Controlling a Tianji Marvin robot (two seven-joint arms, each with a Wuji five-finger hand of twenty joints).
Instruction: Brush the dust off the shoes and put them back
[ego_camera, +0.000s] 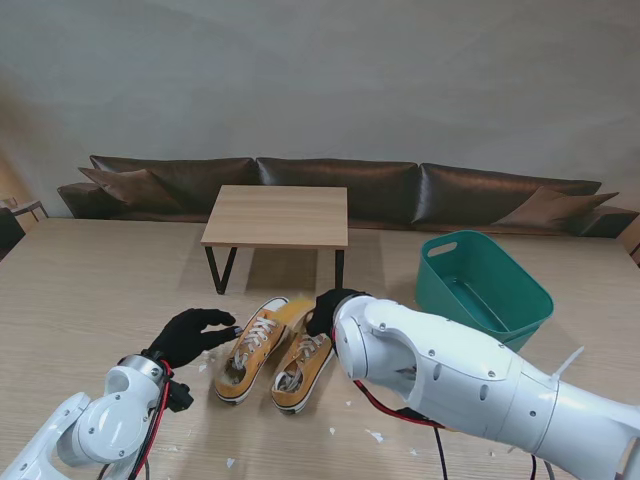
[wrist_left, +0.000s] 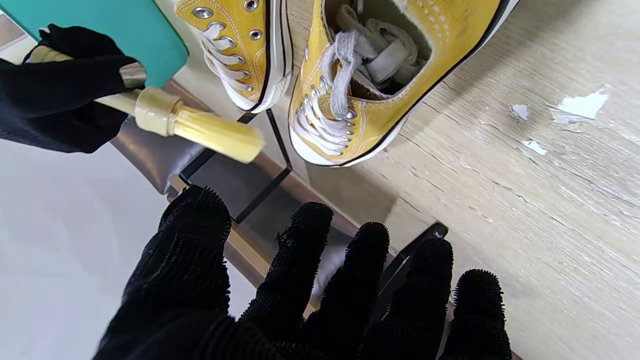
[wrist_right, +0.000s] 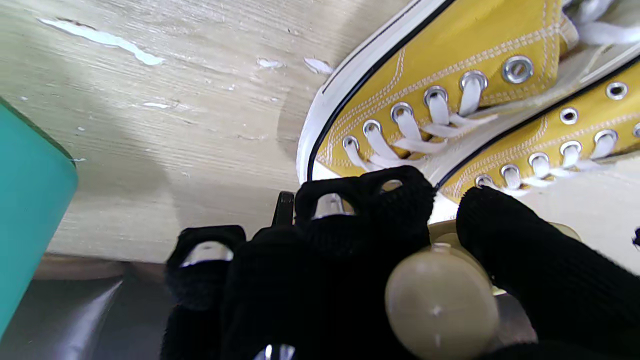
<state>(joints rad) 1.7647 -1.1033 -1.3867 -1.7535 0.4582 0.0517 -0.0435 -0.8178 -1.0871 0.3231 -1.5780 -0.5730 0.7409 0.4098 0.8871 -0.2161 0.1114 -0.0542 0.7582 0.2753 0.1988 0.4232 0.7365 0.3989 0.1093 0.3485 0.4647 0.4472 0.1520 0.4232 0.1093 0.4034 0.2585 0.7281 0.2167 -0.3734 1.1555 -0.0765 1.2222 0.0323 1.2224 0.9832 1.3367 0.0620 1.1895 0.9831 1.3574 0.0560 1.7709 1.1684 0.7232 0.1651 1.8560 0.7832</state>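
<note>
Two yellow shoes (ego_camera: 272, 352) sitting side by side on the worktop (ego_camera: 90, 290), toes pointing away, bits of white debris (ego_camera: 375, 435) scattered round. Right robot hand (ego_camera: 330, 308) wrapped tight round the brush (wrist_left: 200, 131), bristles moving at the toe of the left shoe, probably sweeping it. Left robot hand (ego_camera: 190, 335) empty, fingers spread, just beside the left shoe, likely ready to steady it.

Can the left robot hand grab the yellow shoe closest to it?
Probably yes. The left robot hand is open and sits right beside the left yellow shoe, with only bare table between them. The brush is up at its toe.
</note>
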